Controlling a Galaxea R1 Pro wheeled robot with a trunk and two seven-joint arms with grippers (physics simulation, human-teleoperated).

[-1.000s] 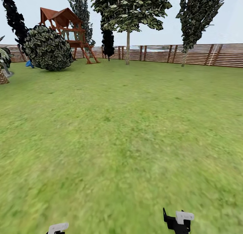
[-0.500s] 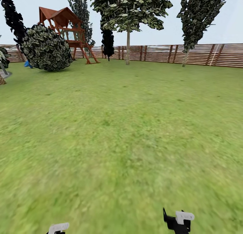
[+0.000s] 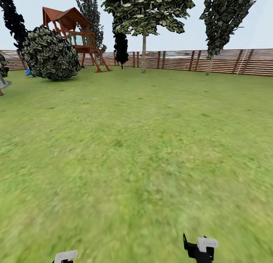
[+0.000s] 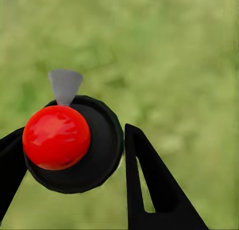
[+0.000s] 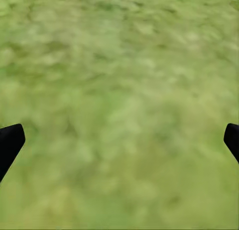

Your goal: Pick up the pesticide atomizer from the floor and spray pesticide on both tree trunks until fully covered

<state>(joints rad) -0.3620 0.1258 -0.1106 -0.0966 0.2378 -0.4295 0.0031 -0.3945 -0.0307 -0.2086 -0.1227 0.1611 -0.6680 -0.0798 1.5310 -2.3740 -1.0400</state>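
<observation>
A: What's biggest out there?

B: One green lawn [image 3: 144, 149], ringed at twelve o'clock by one brown slat fence [image 3: 227, 61]. One round dark bush [image 3: 50, 53] at ten o'clock, one red-roofed play tower [image 3: 74, 31] just behind it.

A: Trees?

B: One leafy tree [image 3: 146, 12] on a thin pale trunk at twelve o'clock, with four dark narrow cypresses spread along the fence.

A: And the atomizer?

B: One, gripped in the left claw [image 4: 74, 155]: the atomizer [image 4: 72, 143] shows a black round body, a glossy red ball on it and a grey cone nozzle, above grass.

A: The right claw [image 5: 119, 138]?

B: Spread wide, two black tips over grass.
</observation>
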